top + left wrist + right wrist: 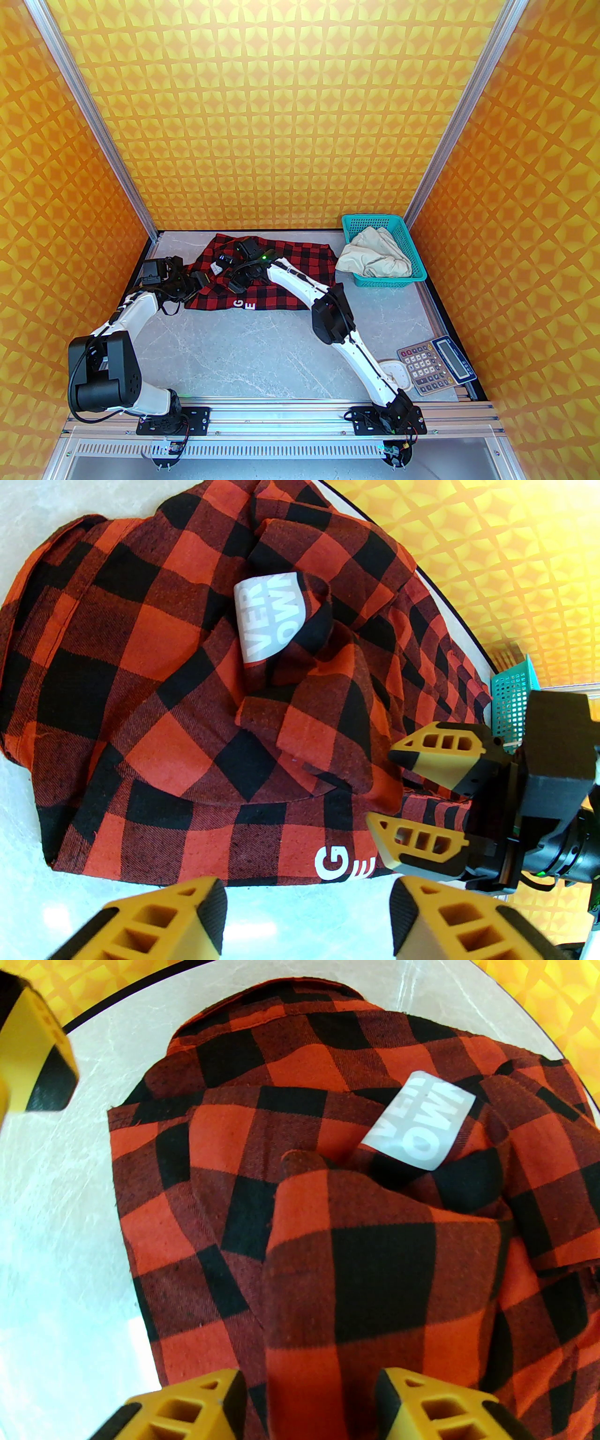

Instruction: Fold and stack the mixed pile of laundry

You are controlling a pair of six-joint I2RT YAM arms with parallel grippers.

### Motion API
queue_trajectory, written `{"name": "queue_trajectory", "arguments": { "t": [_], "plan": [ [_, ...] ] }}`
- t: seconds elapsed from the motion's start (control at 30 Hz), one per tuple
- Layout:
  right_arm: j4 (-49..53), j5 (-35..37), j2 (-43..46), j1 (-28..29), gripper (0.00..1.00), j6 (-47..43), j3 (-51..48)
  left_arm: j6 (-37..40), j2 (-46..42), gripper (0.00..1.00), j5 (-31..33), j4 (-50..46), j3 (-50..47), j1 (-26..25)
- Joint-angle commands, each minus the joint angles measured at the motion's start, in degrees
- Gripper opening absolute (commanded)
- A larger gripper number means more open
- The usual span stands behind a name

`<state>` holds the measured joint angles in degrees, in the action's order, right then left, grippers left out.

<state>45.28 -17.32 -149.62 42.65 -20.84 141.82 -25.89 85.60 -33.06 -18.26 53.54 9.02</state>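
Observation:
The red-and-black checked shirt (290,276) lies crumpled at the back middle of the table, with a white patch (272,616) (417,1124) showing on top and white letters (330,862) at its near hem. My left gripper (201,279) (309,916) hovers open at the shirt's left hem with nothing between its fingers. My right gripper (232,279) (309,1405) (398,798) is low over the shirt, its jaws apart around a raised fold of the cloth. The cream trousers (375,260) lie bunched in the teal basket (403,234).
The basket (511,700) stands in the back right corner by the orange patterned wall. A calculator (436,365) and a small white object (398,370) lie near the front right edge. The grey marble tabletop (262,351) stretches in front of the shirt.

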Motion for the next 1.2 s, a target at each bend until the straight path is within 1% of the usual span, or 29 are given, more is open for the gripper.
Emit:
{"name": "queue_trajectory", "arguments": {
  "t": [0.0, 0.03, 0.1, 0.2, 0.37, 0.53, 0.67, 0.77, 0.9, 1.03, 1.17],
  "plan": [
    [-0.08, 2.38, -1.71, 0.41, 0.37, 3.65, 1.99, -0.13, 1.18, 0.61, -1.14, 1.73, -0.79, 0.55],
    [-0.18, 3.03, -1.96, 0.41, 0.32, 4.02, 2.29, -0.26, 1.32, 0.61, -1.26, 1.98, -0.96, 0.52],
    [-0.71, 4.17, -2.14, 0.40, 0.17, 5.45, 2.93, -0.29, 1.61, 0.60, -1.23, 2.26, -1.14, 0.48],
    [-2.45, 4.50, -0.71, 0.15, 0.00, 7.47, 2.84, -0.30, 2.09, 0.60, -1.24, 2.76, -1.54, 0.56],
    [-6.58, 4.79, 4.82, -1.25, 0.00, 11.52, 0.60, -0.87, 2.93, 0.58, -1.22, 4.45, -2.20, 0.56],
    [-8.12, 1.20, 11.60, -4.90, 0.00, 19.18, -4.23, -1.19, 3.34, 0.57, -1.84, 5.46, -1.97, 0.59],
    [-11.95, -0.97, 19.43, -7.50, 0.00, 24.92, -15.07, -1.08, 3.56, 0.56, -2.70, 5.90, -1.39, 0.57],
    [-15.73, -1.57, 24.25, -8.45, 0.00, 31.05, -23.45, -1.41, 3.78, 0.56, -3.30, 6.96, -1.60, 0.52],
    [-19.89, -1.22, 28.49, -9.41, 0.00, 39.02, -32.11, -1.97, 4.10, 0.56, -3.76, 8.09, -2.24, 0.40],
    [-25.24, 1.30, 32.77, -10.91, 0.00, 48.53, -41.17, -2.14, 4.22, 0.56, -4.29, 8.76, -2.97, 0.37],
    [-25.26, 7.68, 37.53, -11.10, 0.00, 50.90, -46.40, -2.24, 4.05, 0.56, -4.80, 9.38, -3.44, 0.30]
  ]
}}
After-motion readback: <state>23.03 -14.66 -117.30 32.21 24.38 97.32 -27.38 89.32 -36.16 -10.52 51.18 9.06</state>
